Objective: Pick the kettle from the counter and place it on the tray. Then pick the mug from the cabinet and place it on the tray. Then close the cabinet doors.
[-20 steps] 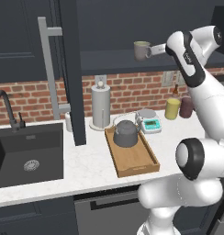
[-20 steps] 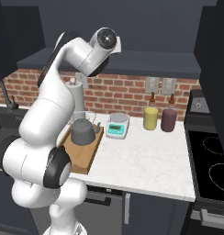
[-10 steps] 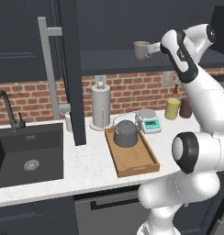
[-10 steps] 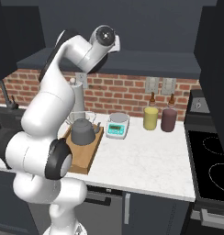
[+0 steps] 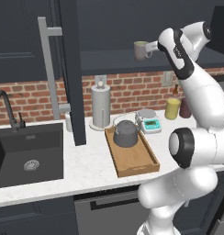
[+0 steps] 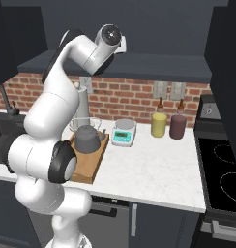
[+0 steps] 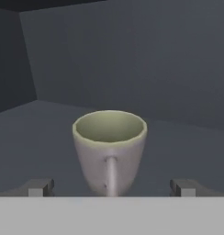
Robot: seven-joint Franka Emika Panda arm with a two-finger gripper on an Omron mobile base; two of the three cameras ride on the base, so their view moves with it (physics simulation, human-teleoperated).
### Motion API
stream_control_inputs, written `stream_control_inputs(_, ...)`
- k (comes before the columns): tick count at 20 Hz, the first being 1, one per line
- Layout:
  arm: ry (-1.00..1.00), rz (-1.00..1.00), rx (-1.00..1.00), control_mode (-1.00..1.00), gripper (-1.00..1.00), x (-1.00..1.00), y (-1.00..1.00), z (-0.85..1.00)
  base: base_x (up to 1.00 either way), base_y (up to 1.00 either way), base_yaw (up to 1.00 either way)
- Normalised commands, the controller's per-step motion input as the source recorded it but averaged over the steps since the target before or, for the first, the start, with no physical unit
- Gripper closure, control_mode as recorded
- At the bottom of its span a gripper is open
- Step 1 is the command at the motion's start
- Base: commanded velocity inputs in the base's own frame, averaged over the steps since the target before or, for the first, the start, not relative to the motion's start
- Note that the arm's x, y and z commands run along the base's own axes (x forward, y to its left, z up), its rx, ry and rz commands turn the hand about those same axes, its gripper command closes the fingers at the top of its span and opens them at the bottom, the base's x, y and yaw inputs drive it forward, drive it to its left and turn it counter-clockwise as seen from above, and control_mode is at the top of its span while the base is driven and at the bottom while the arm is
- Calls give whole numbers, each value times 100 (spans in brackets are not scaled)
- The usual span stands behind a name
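Kettle (image 5: 126,134) sat upright on the tray (image 5: 142,164), at the tray's far end near the scale (image 5: 148,123); first step judged complete. Tray lay on the worktop (image 5: 86,170) between the sink (image 5: 26,153) and the scale. Mug (image 7: 109,149) stood upright on the cabinet shelf (image 5: 109,59), not yet lifted; in the hand view its handle faced the camera and it sat centred between the two fingertips (image 7: 39,187). Hand (image 7: 111,188) was spread wide and held nothing; the tips flanked the mug's base with a gap on each side, no contact visible. From the left base view the arm reached up to shelf height with the hand (image 5: 153,46) just beside the mug. Cabinet door (image 5: 70,69) stood open, its bar handle (image 5: 49,69) pointing into the room. Judgement: task roughly a third done. Remaining: close the hand on the mug, carry it down to the free near part of the tray, then shut the doors. Risk noted: the mug narrows toward its base, so a low grip could slip; the handle lay on the approach side and could foul the palm.
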Motion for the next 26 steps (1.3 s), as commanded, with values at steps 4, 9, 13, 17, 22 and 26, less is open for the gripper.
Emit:
stream_control_inputs(4,2,0,0,-100,-100,14,1,-3,0,0,0)
stream_control_inputs(9,1,0,0,-100,-100,15,3,-6,0,0,0)
stream_control_inputs(13,0,0,0,-100,-100,9,8,-8,0,0,0)
stream_control_inputs(17,0,0,0,-100,-100,3,8,-8,0,0,0)
stream_control_inputs(22,0,0,0,-100,-100,0,3,-12,0,0,0)
stream_control_inputs(26,0,0,0,-100,100,0,0,-10,0,0,0)
